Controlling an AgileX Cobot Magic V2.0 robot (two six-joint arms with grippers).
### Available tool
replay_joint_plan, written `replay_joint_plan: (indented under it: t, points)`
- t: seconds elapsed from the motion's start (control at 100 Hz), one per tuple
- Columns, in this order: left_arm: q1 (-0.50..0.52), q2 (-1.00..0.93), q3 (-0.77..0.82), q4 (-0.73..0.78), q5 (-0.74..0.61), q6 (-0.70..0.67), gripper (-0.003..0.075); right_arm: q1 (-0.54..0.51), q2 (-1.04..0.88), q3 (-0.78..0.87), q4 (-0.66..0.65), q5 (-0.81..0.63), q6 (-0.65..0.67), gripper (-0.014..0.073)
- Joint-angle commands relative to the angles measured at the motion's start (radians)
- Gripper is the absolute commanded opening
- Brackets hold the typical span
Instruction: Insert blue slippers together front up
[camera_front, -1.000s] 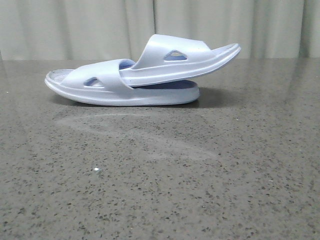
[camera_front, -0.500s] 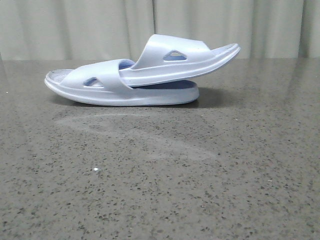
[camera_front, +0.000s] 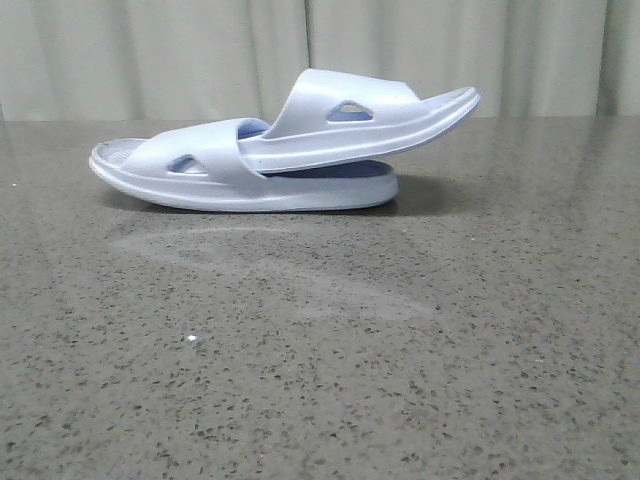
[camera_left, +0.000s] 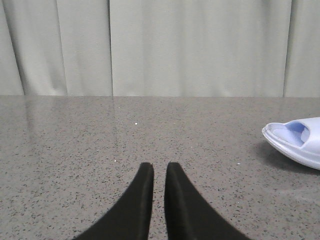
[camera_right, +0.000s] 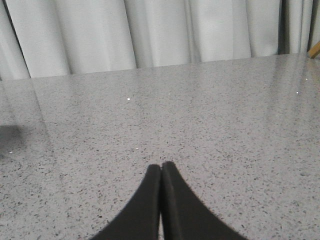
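The two blue slippers lie at the back of the table in the front view. The lower slipper (camera_front: 200, 172) rests flat on its sole. The upper slipper (camera_front: 360, 118) has one end tucked under the lower one's strap, and its other end tilts up to the right. One end of the lower slipper also shows in the left wrist view (camera_left: 299, 142). My left gripper (camera_left: 159, 166) is empty, its fingers only a thin slit apart, well off to the slippers' side. My right gripper (camera_right: 161, 165) is shut and empty over bare table. Neither gripper shows in the front view.
The speckled grey stone table (camera_front: 330, 380) carries a faint pale smear (camera_front: 270, 262) in front of the slippers. A pale curtain (camera_front: 180, 50) hangs behind the table's far edge. A small tan object (camera_right: 315, 49) shows at the edge of the right wrist view.
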Motion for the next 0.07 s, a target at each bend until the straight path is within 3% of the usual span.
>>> replay_joint_plan:
  t: [0.0, 0.06]
  points:
    - [0.002, 0.008, 0.010, -0.002, -0.079, -0.008, 0.0015, 0.000, -0.021, 0.021, -0.008, -0.084, 0.004, -0.0085]
    - [0.002, 0.008, 0.010, -0.002, -0.079, -0.008, 0.0015, 0.000, -0.021, 0.021, -0.008, -0.084, 0.004, -0.0085]
